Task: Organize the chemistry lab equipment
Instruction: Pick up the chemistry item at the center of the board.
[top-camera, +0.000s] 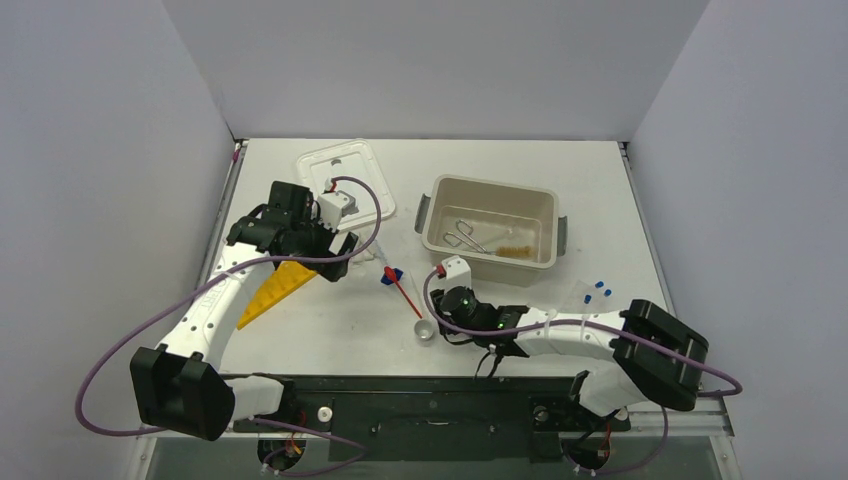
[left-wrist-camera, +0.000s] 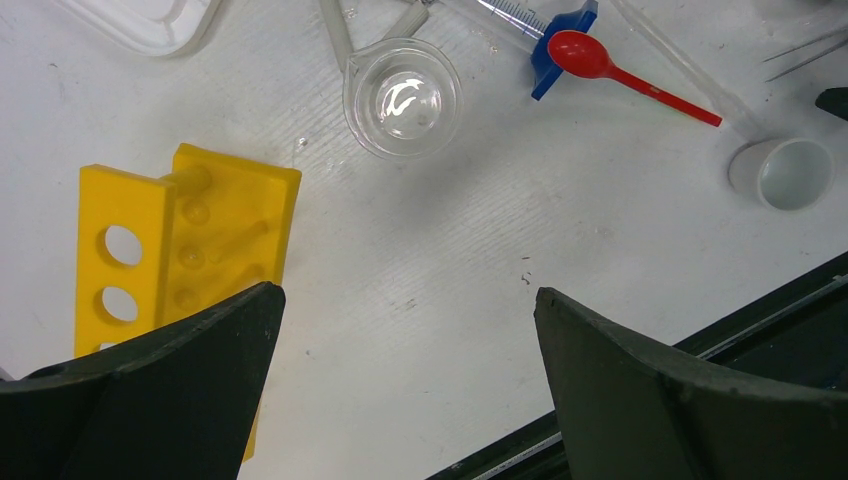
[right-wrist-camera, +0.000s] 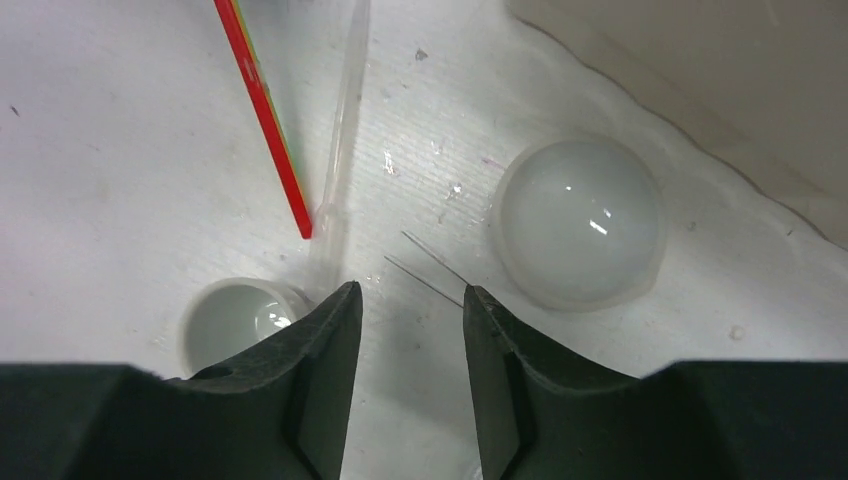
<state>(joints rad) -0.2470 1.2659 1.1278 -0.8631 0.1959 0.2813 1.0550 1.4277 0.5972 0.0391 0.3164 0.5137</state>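
My left gripper (top-camera: 338, 248) (left-wrist-camera: 405, 300) is open and empty above the bare table. The yellow holed rack (top-camera: 272, 291) (left-wrist-camera: 190, 235) lies just left of it. Ahead of it lie a clear glass dish (left-wrist-camera: 403, 97), a syringe with a blue flange (left-wrist-camera: 555, 40) and a red spatula (top-camera: 405, 291) (left-wrist-camera: 625, 78). My right gripper (top-camera: 445, 326) (right-wrist-camera: 410, 295) is partly open and empty, low over the table. A small white cup (top-camera: 426, 331) (right-wrist-camera: 232, 322) sits by its left finger. A white dome (right-wrist-camera: 580, 220) sits ahead on its right. Two thin wires (right-wrist-camera: 430, 268) lie at its fingertips.
The beige tub (top-camera: 436, 212) (right-wrist-camera: 700, 70) at centre right holds metal tongs (top-camera: 464, 238) and a brush (top-camera: 515, 250). The white lid (top-camera: 372, 170) lies at back left. Blue caps (top-camera: 601, 287) lie on a clear item at right. A clear tube (right-wrist-camera: 342, 130) lies beside the spatula (right-wrist-camera: 265, 115).
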